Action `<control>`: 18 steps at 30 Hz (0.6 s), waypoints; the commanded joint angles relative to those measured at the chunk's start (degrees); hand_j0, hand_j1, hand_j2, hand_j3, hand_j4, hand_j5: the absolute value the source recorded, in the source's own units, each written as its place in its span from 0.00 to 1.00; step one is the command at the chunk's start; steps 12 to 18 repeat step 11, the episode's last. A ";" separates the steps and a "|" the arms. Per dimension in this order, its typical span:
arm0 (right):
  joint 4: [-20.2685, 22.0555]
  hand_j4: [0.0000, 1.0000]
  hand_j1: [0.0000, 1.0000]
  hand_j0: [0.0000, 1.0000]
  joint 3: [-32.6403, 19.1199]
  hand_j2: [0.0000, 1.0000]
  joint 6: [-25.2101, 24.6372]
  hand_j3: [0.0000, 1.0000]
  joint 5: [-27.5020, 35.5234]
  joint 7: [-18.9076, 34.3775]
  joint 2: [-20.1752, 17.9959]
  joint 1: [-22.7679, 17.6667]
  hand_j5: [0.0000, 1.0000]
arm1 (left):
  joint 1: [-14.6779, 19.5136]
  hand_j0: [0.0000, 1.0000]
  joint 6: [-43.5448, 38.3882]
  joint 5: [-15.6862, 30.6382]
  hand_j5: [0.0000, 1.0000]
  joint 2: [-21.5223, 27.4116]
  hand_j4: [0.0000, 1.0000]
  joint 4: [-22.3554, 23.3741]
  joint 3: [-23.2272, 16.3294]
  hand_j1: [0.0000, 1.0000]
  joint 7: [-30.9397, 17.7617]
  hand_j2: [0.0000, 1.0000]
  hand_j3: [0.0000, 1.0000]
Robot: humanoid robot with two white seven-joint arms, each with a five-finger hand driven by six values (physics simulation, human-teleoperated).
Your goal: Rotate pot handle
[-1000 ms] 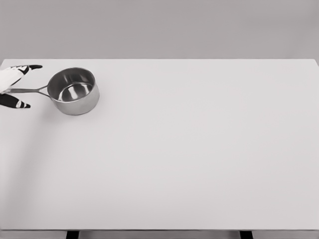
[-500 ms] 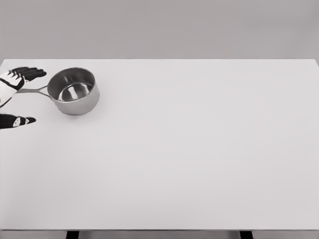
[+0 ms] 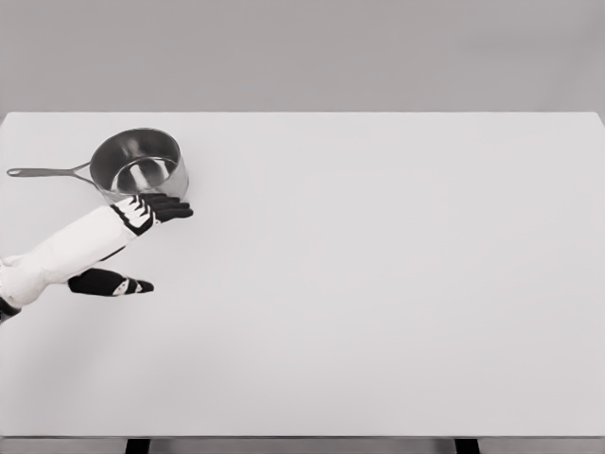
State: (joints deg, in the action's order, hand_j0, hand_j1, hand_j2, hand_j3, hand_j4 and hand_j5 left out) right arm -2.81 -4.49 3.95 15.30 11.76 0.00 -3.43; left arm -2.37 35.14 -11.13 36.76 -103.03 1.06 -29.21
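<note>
Left hand (image 3: 123, 248) open, gripping nothing: fingers (image 3: 168, 208) stretched flat, tips right against pot's (image 3: 140, 172) near wall; handle (image 3: 43, 172) well beyond, pointing left.

We see a small shiny metal pot (image 3: 142, 170) standing upright on the white table (image 3: 378, 284), in its far left corner area. It is round with straight walls, open at the top, and its polished inside reflects light; we can see its bottom and nothing in it. A long, thin metal handle (image 3: 47, 172) sticks out from its left side, level with the table and pointing toward the table's left edge, its end bare.
</note>
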 commanded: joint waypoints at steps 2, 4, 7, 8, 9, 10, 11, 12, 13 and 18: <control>0.00 1.00 1.00 1.00 0.00 1.00 0.00 1.00 -0.01 0.01 0.00 0.00 1.00 | 0.09 1.00 -0.14 0.49 1.00 0.50 1.00 0.29 -0.88 1.00 -0.05 1.00 1.00; 0.00 1.00 1.00 1.00 0.00 1.00 0.00 1.00 -0.01 0.01 0.00 0.00 1.00 | 0.18 1.00 -0.14 0.58 1.00 0.85 1.00 0.55 -0.88 1.00 -0.05 1.00 1.00; 0.00 1.00 1.00 1.00 0.00 1.00 0.00 1.00 -0.01 0.01 0.00 0.00 1.00 | 0.18 1.00 -0.14 0.67 1.00 1.82 1.00 0.81 -0.79 1.00 -0.05 1.00 1.00; 0.00 1.00 1.00 1.00 0.00 1.00 0.00 1.00 -0.01 0.01 0.00 0.00 1.00 | 0.18 1.00 -0.14 0.67 1.00 2.35 1.00 0.90 -0.79 1.00 -0.05 1.00 1.00; 0.00 1.00 1.00 1.00 0.00 1.00 0.00 1.00 -0.01 0.01 0.00 0.00 1.00 | 0.18 1.00 -0.14 0.76 1.00 2.96 1.00 0.90 -0.79 1.00 -0.05 1.00 1.00; 0.00 1.00 1.00 1.00 0.00 1.00 0.00 1.00 -0.01 0.01 0.00 0.00 1.00 | 0.18 1.00 -0.14 0.84 1.00 3.05 1.00 0.90 -0.79 1.00 -0.05 1.00 1.00; 0.00 1.00 1.00 1.00 0.00 1.00 0.00 1.00 -0.01 0.01 0.00 0.00 1.00 | 0.18 1.00 -0.14 0.84 1.00 3.05 1.00 0.90 -0.79 1.00 -0.05 1.00 1.00; 0.00 1.00 1.00 1.00 0.00 1.00 0.00 1.00 -0.01 0.01 0.00 0.00 1.00 | 0.18 1.00 -0.14 0.84 1.00 3.05 1.00 0.90 -0.79 1.00 -0.05 1.00 1.00; 0.00 1.00 1.00 1.00 0.00 1.00 0.00 1.00 -0.01 0.01 0.00 0.00 1.00 | 0.18 1.00 -0.14 0.84 1.00 3.05 1.00 0.90 -0.79 1.00 -0.05 1.00 1.00; 0.00 1.00 1.00 1.00 0.00 1.00 0.00 1.00 -0.01 0.01 0.00 0.00 1.00 | 0.18 1.00 -0.14 0.84 1.00 3.05 1.00 0.90 -0.79 1.00 -0.05 1.00 1.00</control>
